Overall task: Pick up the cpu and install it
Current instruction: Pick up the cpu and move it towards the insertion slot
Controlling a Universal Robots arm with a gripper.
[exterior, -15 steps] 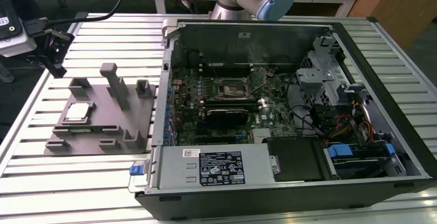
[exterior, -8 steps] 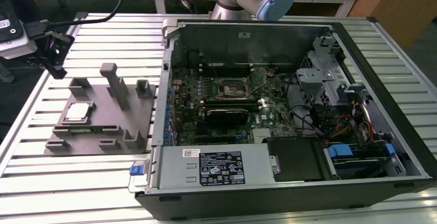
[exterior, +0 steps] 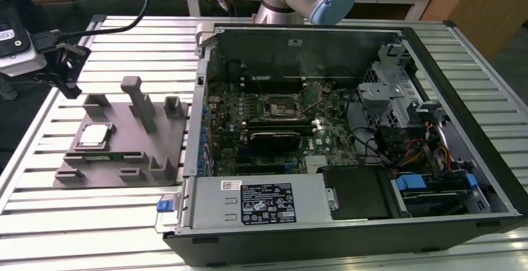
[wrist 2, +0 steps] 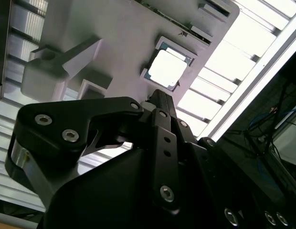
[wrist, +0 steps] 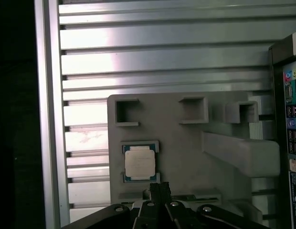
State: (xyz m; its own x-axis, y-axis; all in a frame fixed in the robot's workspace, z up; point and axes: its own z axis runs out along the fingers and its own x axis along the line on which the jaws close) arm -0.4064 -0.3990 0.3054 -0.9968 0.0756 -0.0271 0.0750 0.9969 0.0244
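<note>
Slatted aluminium worktop (exterior: 91, 221) carries a grey tray (exterior: 123, 129) at the exterior view's left and an open computer case (exterior: 462, 98) at its right, lying on its side with the motherboard (exterior: 272, 129) exposed and a square socket (exterior: 278, 106) near the board's middle. The cpu (exterior: 93, 136) lies flat in a shallow square seat on the tray, pale lid up, on the side away from the case, with a narrow green stick (exterior: 107, 155) in a slot just beside it. In the first wrist view the dark fingers (wrist: 163, 192) are drawn close together with nothing between them, pointing toward the cpu and clear of it. In the exterior view they hang above the worktop near the tray's far corner.
</note>
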